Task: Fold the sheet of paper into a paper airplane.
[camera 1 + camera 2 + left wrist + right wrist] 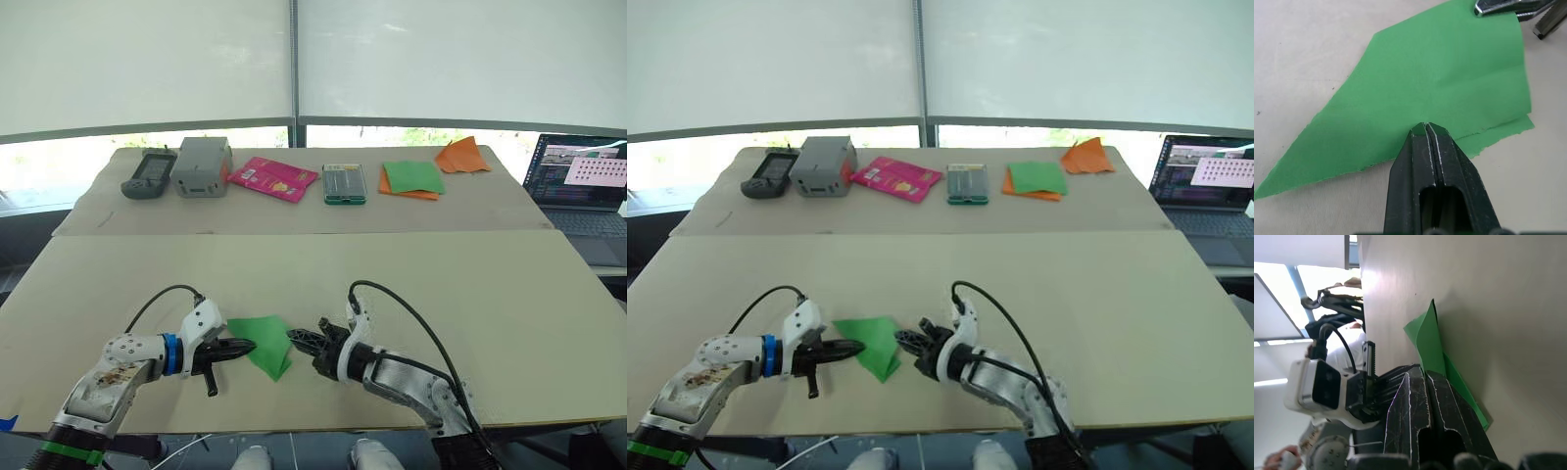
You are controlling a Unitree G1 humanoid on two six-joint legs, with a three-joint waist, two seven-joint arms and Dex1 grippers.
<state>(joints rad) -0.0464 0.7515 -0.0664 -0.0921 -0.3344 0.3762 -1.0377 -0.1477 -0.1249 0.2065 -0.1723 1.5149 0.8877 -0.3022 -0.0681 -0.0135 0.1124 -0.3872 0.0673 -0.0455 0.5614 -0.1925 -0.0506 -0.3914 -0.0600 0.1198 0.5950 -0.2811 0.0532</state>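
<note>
Both grippers — left, right — press closed jaws on the folded paper near the bench's front edge.

No text can be read: the pink packet, the green-edged box and the laptop screen carry print too small to make out

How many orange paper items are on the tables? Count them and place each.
2. An orange pointed paper piece lies at the far table's right end. An orange sheet peeks out from under the green sheet just left of it; more sheets may be hidden in that stack.
</note>
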